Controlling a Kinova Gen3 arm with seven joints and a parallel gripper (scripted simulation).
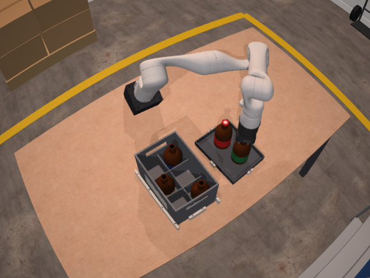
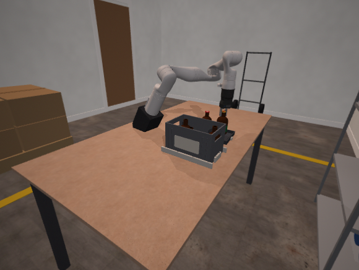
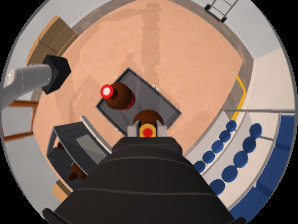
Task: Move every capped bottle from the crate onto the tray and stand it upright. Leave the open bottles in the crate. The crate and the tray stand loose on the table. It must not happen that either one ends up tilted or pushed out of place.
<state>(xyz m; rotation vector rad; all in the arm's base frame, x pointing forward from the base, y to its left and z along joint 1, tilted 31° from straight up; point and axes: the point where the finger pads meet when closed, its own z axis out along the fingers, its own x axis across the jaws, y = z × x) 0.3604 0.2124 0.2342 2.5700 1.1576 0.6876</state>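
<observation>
Tray (image 1: 255, 159): dark, shallow, lay right of centre in the top view, just beside the crate (image 1: 204, 192) and apart from it.

Red-labelled bottle (image 1: 222, 135): capped in red, stood upright at the tray's upper-left part.

Green-labelled bottle (image 1: 240, 153): held upright just above the tray, just right of and below the red-labelled one, its neck hidden under the gripper (image 1: 246, 138). In the exterior view its cap showed orange directly beneath the wrist.

Gripper: pointed straight down over the green-labelled bottle, jaws about half closed and clamped on that bottle's neck.

Crate: grey, six compartments, lower centre of the top view. Held three open bottles (image 1: 172, 155), (image 1: 165, 183), (image 1: 199, 189), all upright in separate compartments.
</observation>
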